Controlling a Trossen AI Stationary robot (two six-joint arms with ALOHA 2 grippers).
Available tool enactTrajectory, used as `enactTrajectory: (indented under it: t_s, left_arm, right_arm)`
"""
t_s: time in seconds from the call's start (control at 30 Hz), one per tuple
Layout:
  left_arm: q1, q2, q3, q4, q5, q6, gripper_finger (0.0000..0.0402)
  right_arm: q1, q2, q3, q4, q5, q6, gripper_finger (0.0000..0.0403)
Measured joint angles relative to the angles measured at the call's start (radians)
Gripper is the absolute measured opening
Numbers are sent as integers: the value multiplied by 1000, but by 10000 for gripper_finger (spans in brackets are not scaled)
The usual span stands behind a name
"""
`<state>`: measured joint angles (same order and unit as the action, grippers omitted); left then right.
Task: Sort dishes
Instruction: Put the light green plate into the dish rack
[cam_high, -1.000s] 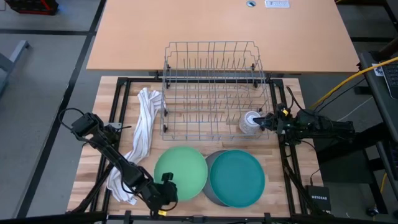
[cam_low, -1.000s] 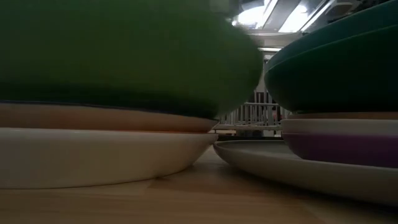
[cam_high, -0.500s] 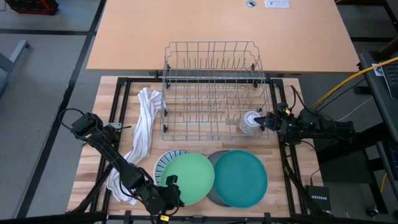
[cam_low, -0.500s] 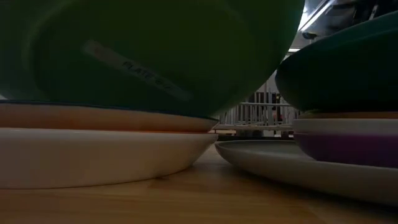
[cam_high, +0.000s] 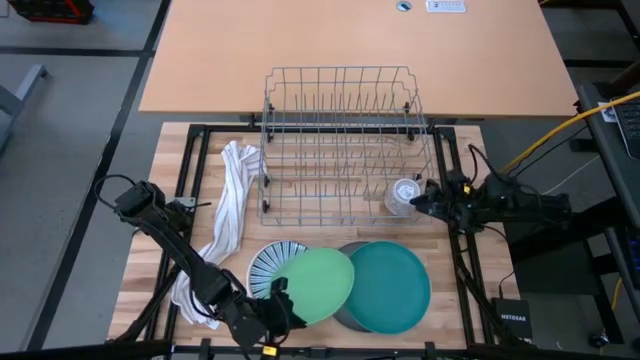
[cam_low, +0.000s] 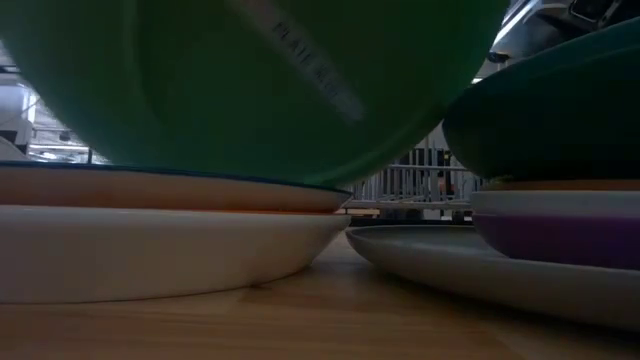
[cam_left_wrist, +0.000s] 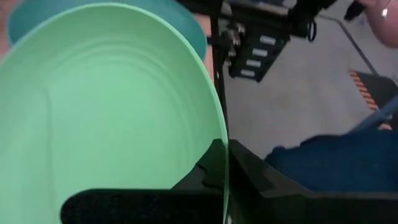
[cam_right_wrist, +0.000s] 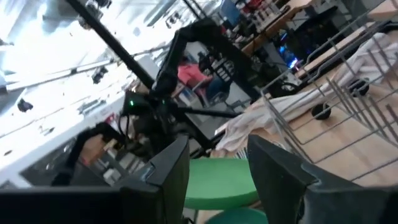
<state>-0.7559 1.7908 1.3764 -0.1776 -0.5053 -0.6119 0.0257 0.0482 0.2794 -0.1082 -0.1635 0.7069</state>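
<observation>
Plates fill the near edge of the wooden table (cam_high: 470, 260), in 2 stacks. From the left: a white striped cloth towel (cam_high: 228, 215) lies crumpled in a long strip. Next to it the left gripper (cam_high: 276, 302) is clamped on the rim of 1 light green plate (cam_high: 318, 284), smooth, round, shallow and glossy, with faint concentric rings on its face. It is held tilted above the left stack, overlapping the teal plate to its right. Below it 1 blue-and-white striped plate (cam_high: 266, 264) shows, its lines fanning out from the centre. From table height that stack shows an orange layer (cam_low: 150, 190) resting on a white dish (cam_low: 150, 250).

To the right, 1 teal plate (cam_high: 390, 285) tops the second stack, with a grey plate (cam_high: 345, 255) peeking out beneath; from table height a purple dish (cam_low: 560, 235) sits in that stack too.

Behind stands 1 wire dish rack (cam_high: 345, 140), thin metal rods in a grid, with 1 small white cup (cam_high: 402, 196) in its near right corner. The right gripper (cam_high: 420, 200) hovers just beside the cup, fingers partly open and holding nothing.
</observation>
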Motion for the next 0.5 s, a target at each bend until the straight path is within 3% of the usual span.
enactTrajectory:
  t_s: [0.27,0.5]
  left_arm:
    - [40,0,82,1,-36,17,0]
    - [78,0,170,7,-42,76,0]
  right_arm:
    - [0,122,0,141,-13,-35,166]
    - [0,144,0,247,-12,-134,166]
